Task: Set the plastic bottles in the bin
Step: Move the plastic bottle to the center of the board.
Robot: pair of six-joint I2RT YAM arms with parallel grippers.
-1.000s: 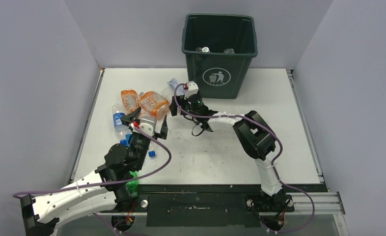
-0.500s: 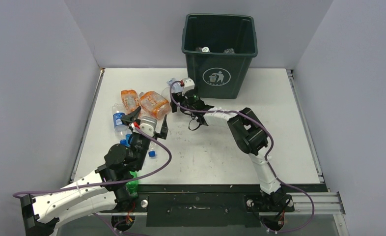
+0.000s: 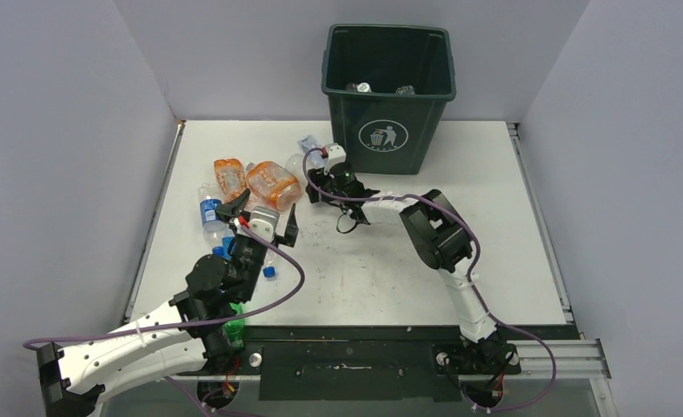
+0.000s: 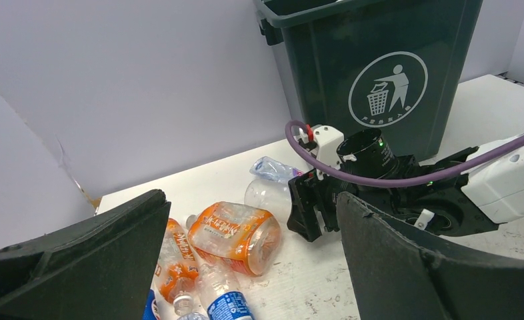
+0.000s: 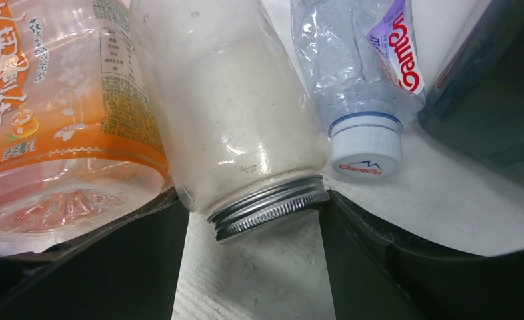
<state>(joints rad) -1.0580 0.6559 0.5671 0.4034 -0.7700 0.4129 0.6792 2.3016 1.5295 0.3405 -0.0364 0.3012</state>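
The dark green bin (image 3: 390, 130) (image 4: 379, 87) stands at the back of the table, with a few bottles inside. Left of it lie two orange bottles (image 3: 273, 184) (image 3: 228, 175), a blue-labelled one (image 3: 208, 211) and a crushed clear one with a purple label (image 5: 359, 67). My right gripper (image 3: 314, 182) (image 5: 253, 220) lies low on the table, its fingers touching both sides of a clear bottle with a silver screw cap (image 5: 226, 107) (image 4: 266, 195). My left gripper (image 3: 262, 215) (image 4: 251, 227) hovers wide open and holds nothing, high above the table.
A green bottle (image 3: 234, 330) lies by the left arm's base, and a clear bottle with a blue cap (image 3: 268, 272) lies near its wrist. The bin's wall (image 5: 493, 87) is close on the right gripper's right side. Grey walls enclose the table on three sides.
The right gripper has come down to the clear bottle, and its jaws have narrowed around the cap end. The left arm has not moved.
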